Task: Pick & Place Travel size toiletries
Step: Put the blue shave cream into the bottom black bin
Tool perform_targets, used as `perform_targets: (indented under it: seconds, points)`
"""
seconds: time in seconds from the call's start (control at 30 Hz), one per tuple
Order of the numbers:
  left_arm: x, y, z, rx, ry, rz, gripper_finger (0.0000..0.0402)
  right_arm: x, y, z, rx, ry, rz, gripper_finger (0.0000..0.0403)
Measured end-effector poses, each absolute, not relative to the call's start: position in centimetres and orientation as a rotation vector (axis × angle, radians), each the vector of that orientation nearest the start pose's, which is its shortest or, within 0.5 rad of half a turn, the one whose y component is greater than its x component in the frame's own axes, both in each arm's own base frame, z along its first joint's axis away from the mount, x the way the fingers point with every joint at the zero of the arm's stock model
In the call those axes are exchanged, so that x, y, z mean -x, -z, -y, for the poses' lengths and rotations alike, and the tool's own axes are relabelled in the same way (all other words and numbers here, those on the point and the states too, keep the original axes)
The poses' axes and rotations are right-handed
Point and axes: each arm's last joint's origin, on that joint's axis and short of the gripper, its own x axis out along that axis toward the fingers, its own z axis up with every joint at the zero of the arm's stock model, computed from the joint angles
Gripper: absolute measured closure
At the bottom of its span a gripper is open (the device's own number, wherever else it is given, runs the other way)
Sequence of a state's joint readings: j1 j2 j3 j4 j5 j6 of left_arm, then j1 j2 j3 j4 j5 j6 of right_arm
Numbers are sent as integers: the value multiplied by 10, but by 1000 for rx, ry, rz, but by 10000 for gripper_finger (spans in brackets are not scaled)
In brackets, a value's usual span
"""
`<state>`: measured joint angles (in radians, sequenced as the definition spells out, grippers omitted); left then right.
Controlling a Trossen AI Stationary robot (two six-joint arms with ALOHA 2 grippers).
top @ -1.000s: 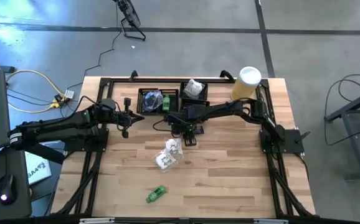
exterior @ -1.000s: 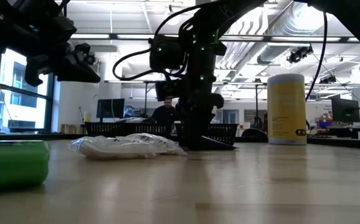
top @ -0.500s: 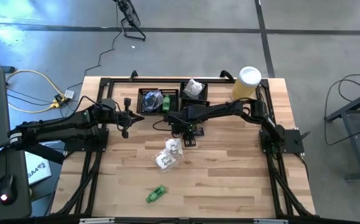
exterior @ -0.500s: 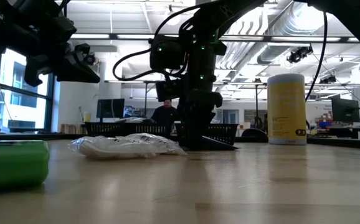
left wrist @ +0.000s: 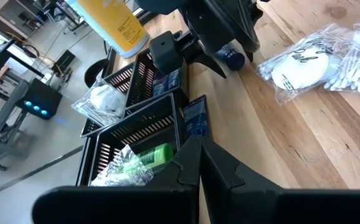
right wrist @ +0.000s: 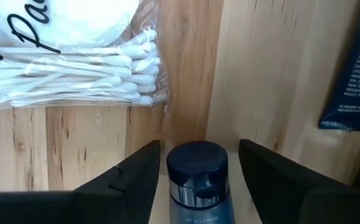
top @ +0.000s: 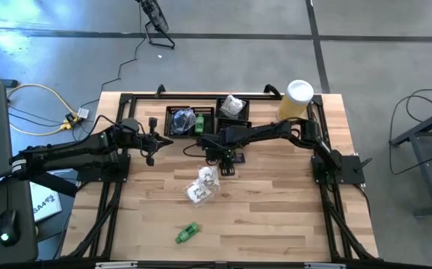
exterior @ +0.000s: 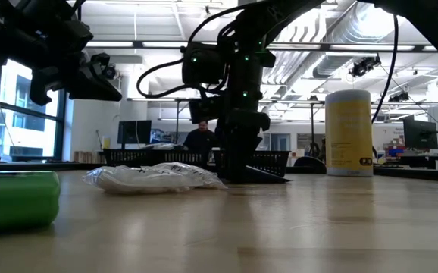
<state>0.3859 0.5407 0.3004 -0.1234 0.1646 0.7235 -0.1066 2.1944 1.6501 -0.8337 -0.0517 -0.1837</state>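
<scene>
— Nothing on the desk point(top: 276, 217) has shifted since a second ago: both arms and every packet sit where they were.

— Start at the left, then.

— Left pincer point(top: 153, 140) hangs at about 10 o'clock from the desk's middle, its fingers point(left wrist: 192, 146) pressed together, holding nothing. A green tube point(top: 187, 233) lies alone at 7 o'clock, well apart from the rest.

— And the trays?

— Two black mesh trays stand side by side at 12 o'clock. The left tray point(top: 173, 112) holds a green item and a clear crinkly packet; the right tray point(top: 221, 103) holds a white sachet. A navy packet point(left wrist: 195, 118) lies flat on the wood just beside them.

— The middle?

— A clear bag of cotton swabs and a white pad point(top: 203, 185) lies near the centre. Just to its 1 o'clock, the right pincer point(top: 229, 161) reaches down to the desk. Its fingers point(right wrist: 133, 174) stand wide on either side of a small dark-capped bottle point(right wrist: 197, 180), with a gap showing on both sides of the cap.

— Farther right?

— A yellow cylinder with a white lid point(top: 297, 99) stands upright at 1 o'clock, by the desk's far edge.
</scene>
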Motion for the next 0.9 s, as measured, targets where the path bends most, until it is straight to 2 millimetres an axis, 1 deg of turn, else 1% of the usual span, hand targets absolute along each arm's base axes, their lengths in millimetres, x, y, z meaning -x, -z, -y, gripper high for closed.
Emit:
perform_targets:
  seconds: [0.7,0.8,0.9]
  points:
    - [-128,-205,-47,-614,-82,-412,401,-431,-148,45,46,-81,-1374,274]
    - [-128,-205,-47,-614,-82,-412,401,-429,-149,45,47,-79,-1381,274]
    - [-128,-205,-47,-614,-82,-412,401,-428,-153,45,63,-57,-1389,265]
